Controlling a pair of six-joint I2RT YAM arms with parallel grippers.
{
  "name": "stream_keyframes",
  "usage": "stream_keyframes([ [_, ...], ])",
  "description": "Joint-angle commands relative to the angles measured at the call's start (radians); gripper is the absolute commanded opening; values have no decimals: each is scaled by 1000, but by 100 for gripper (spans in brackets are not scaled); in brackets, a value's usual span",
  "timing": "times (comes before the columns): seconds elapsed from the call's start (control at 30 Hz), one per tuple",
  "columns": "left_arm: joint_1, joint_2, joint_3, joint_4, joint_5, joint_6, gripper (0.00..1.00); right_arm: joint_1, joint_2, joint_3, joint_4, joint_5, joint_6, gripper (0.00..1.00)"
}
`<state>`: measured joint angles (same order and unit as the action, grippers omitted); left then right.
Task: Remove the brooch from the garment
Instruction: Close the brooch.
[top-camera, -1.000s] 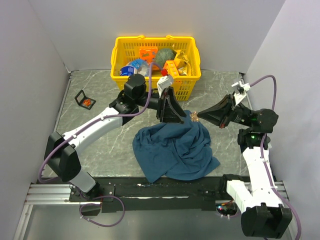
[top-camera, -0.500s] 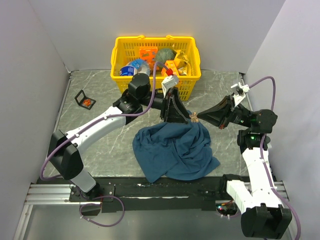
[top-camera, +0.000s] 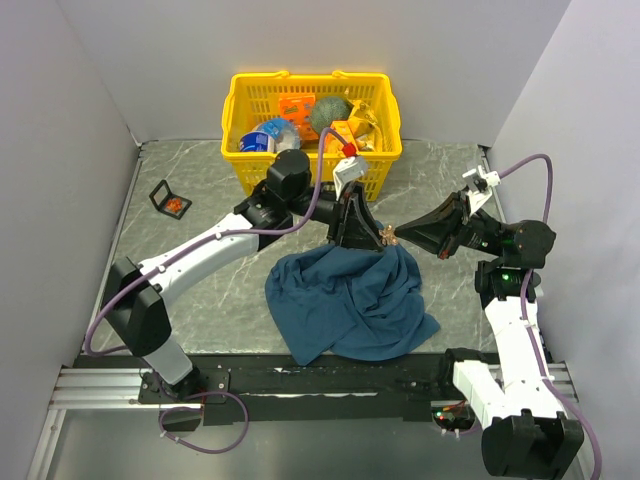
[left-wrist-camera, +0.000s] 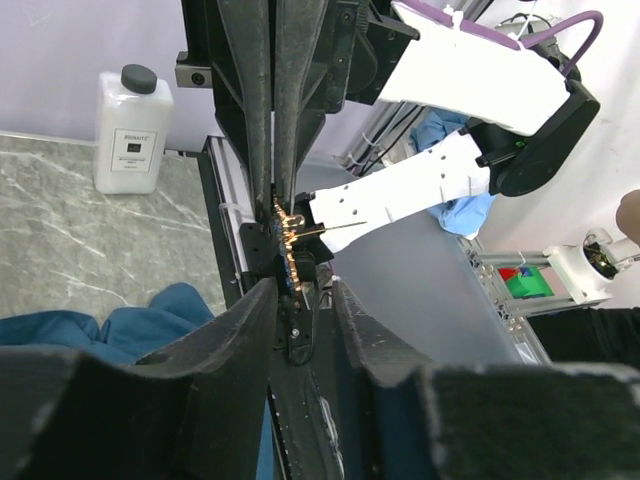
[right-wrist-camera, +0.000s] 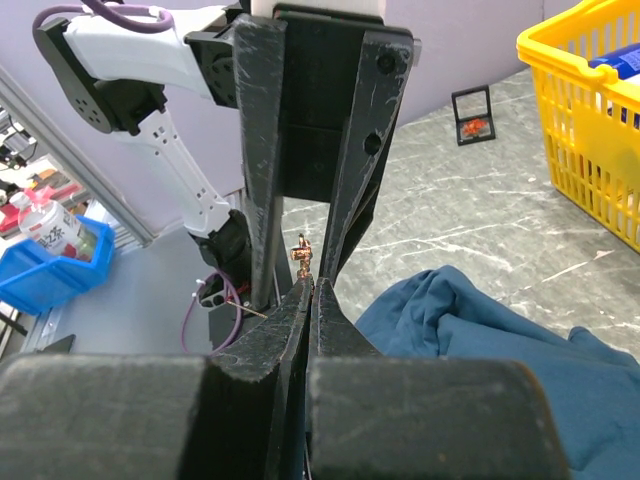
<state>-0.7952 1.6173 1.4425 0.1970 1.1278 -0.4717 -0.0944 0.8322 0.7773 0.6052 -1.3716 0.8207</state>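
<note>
Grey marble surface, yellow basket at 12 o'clock, blue garment heaped at centre. The brooch is high in the air, well clear of the garment, pinched at the very tip of the right hand, which is clenched and reaches in from 3 o'clock. Left hand comes from 10 o'clock, fingers apart either side of the brooch, gripping nothing. Risks: left fingers bump the right tips and flick the brooch out of that thin pinch into the folds.
</note>
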Motion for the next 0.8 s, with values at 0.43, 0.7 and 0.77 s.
stream_keyframes([
  [0.43,-7,4,71,-21,0,27,16,-5,-27,-19,-22,12,-49,0],
  [0.7,-9,10,58,9,6,8,1,-5,-30,-15,-44,11,-69,0],
  [0.77,-9,12,62,-1,4,13,1,-5,-28,-12,-62,9,-86,0],
])
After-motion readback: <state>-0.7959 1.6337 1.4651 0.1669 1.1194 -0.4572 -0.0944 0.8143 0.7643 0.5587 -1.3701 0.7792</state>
